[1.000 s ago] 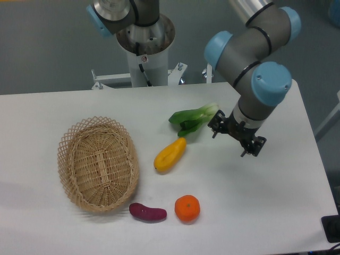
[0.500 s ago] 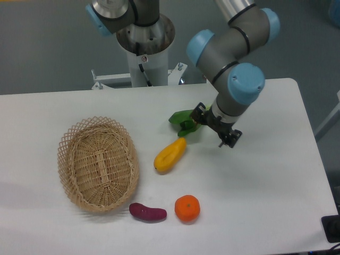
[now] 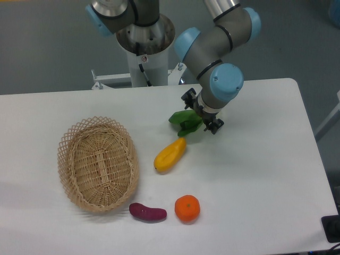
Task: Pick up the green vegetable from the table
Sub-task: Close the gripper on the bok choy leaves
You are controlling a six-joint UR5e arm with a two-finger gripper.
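Note:
The green vegetable (image 3: 184,121) lies on the white table (image 3: 265,175) just behind the middle. Only its dark green leaves show; its stalk end is hidden under the arm's wrist. My gripper (image 3: 202,112) hangs right over that hidden end, pointing down. Its black finger links stick out on both sides of the blue wrist cap, so it looks open. Whether the fingers touch the vegetable is hidden.
A yellow oblong fruit (image 3: 170,154) lies just in front of the vegetable's leaves. A wicker basket (image 3: 98,164) stands at the left. A purple piece (image 3: 147,212) and an orange (image 3: 187,208) lie near the front edge. The arm's base (image 3: 144,48) stands behind the table.
The gripper has swung left and back, from the table right of the vegetable to directly over its stalk end, which it now covers. The vegetable and other objects have not moved.

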